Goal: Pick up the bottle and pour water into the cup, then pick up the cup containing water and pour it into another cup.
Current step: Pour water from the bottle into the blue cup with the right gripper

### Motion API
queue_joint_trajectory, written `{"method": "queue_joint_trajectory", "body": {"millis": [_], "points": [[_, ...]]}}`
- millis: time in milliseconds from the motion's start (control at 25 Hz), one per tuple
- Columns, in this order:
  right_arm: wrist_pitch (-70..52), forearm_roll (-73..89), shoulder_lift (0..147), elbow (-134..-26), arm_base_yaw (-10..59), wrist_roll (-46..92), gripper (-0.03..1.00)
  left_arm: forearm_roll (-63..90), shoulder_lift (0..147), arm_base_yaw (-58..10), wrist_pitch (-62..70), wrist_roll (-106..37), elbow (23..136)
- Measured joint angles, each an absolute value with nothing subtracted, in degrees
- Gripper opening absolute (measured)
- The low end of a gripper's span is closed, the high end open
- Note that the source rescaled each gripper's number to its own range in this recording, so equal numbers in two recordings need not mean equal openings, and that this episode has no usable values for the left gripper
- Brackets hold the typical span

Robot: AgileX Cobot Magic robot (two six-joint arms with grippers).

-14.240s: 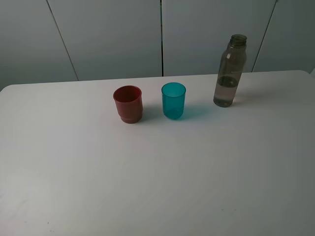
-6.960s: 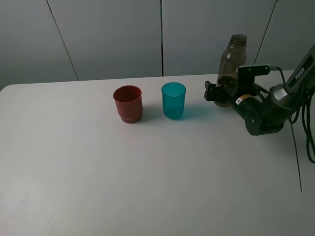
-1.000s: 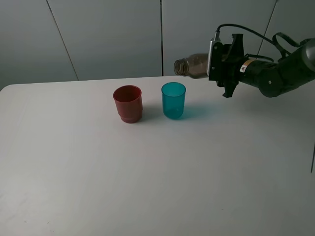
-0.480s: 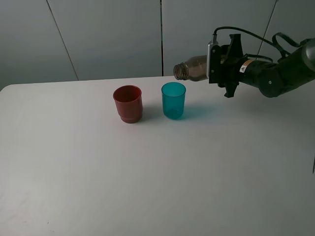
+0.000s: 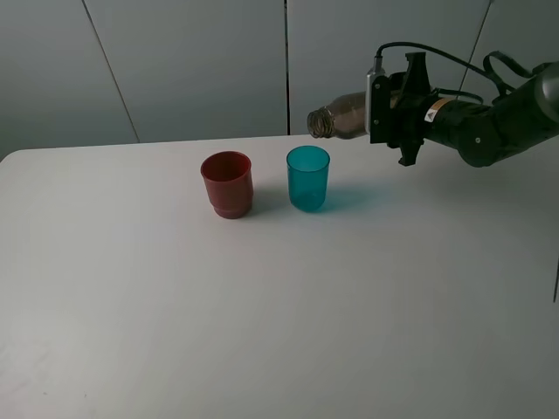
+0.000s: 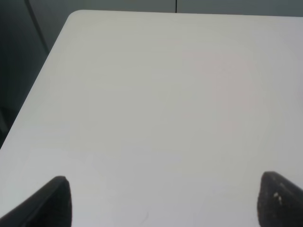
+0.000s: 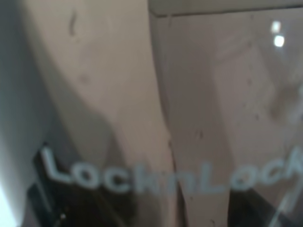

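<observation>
Two claws are in play, and only the right claw [image 5: 393, 109] has work: it is clamped across the body of the bottle [image 5: 343, 116], holding it up in the air at the far right of the worktop [image 5: 262, 305]. The bottle lies almost level, its open neck pointing left and dipping a little. From the right wrist camera the smoky plastic of the bottle [image 7: 213, 118] fills the whole view, blurred, with raised lettering reading "LocknLock" across it.

The mouth of the bottle hangs above the teal cup [image 5: 308, 178], about level with the cup's far right edge and clear of the rim. Whether any water is leaving the mouth I cannot tell. The teal cup stands upright on the worktop, and the red cup [image 5: 227, 184] stands upright just to its left, the two close but apart.

The left claw [image 6: 165, 205] is spread wide, its two dark tips at the edges of its own camera's view, over bare white worktop near a rounded corner. It does not appear in the high view.
</observation>
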State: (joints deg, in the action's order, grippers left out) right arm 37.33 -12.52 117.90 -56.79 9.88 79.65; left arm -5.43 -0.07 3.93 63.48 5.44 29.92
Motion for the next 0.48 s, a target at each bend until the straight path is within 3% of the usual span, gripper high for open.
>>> {"method": "queue_joint_trajectory", "body": {"millis": [480], "points": [[37.33, -12.52, 117.90, -57.32, 9.88, 82.12, 0.00, -5.43, -0.07, 3.93, 63.48, 5.44, 29.92]]}}
